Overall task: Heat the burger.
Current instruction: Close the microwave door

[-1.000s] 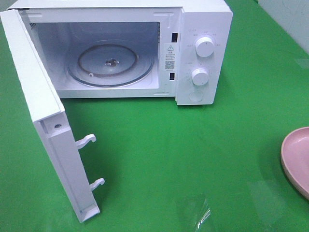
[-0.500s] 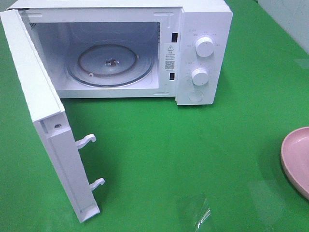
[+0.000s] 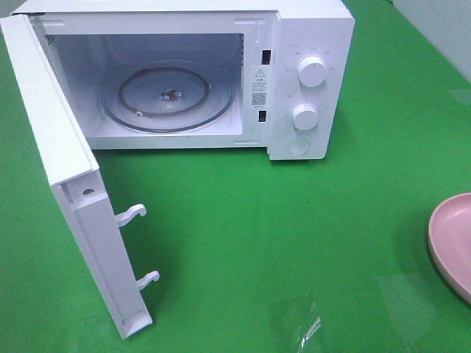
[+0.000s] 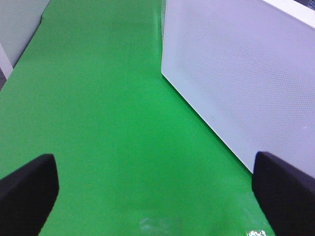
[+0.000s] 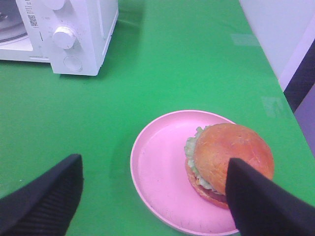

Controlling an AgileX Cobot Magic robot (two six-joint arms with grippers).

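Nothing has moved since the earlier frames: microwave (image 3: 184,73) at the far left, door (image 3: 70,184) swung wide, glass turntable (image 3: 168,97) bare. Burger (image 5: 229,162) sits on the right side of the pink plate (image 5: 157,172) at the right table edge, well apart from the oven. Right gripper (image 5: 152,196) hovers above the plate, jaws spread and empty, one finger overlapping the bun in view. Left gripper (image 4: 157,191) hangs released beside the door. The burger looks light, soft and layered; a gentle side grip across both buns would likely keep it from squashing or sliding apart.
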